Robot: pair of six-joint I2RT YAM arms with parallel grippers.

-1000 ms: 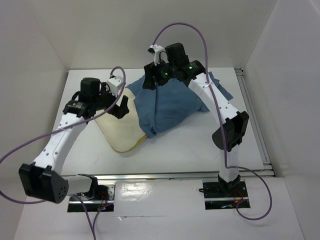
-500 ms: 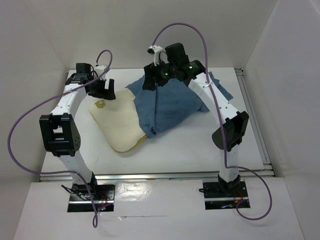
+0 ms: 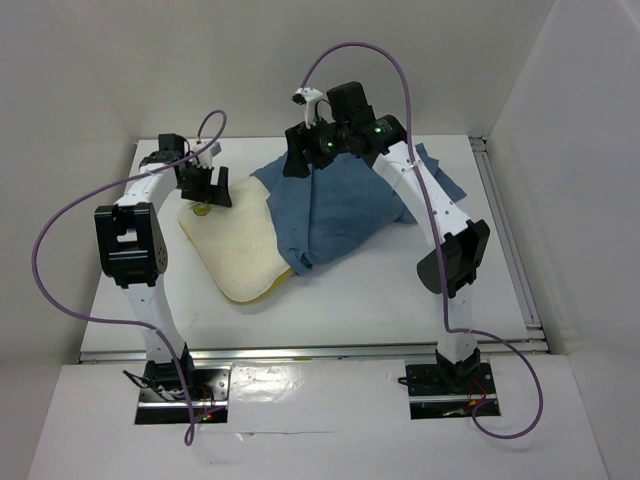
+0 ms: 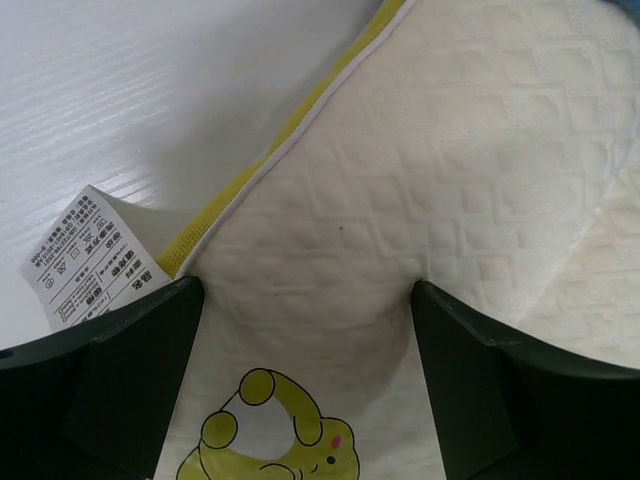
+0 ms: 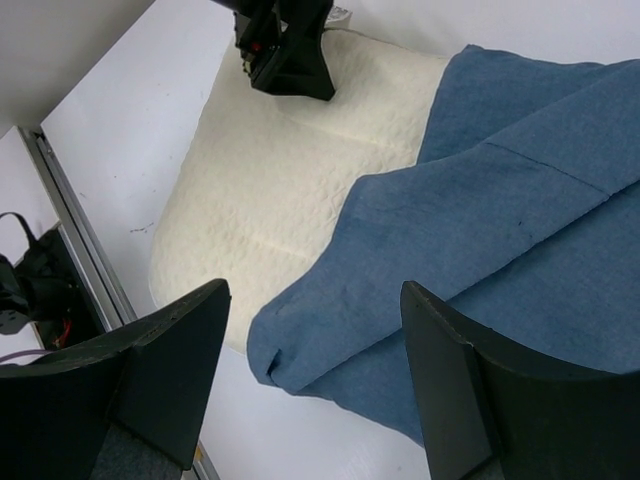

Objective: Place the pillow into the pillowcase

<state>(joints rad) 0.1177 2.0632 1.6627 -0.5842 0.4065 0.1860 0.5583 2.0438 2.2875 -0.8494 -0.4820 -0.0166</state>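
Pillow (image 3: 240, 245): soft, light, compressible. It lies left of the worktop (image 3: 380, 290) centre, its right side covered by the limp pillowcase (image 3: 345, 205). Left tool (image 3: 207, 194), fully open and empty, hangs over the pillow's far-left corner; pinch the piped edge there. Right tool (image 3: 303, 164), open and empty, hangs above the cloth.

pillow (image 4: 430, 190): you see soft cloth, bumpy squares
pillowcase (image 5: 520, 240): your blue cloth is thin, wrinkly
tag (image 4: 85, 255): smooth, papery
table (image 3: 350, 300): you get smooth, dull white
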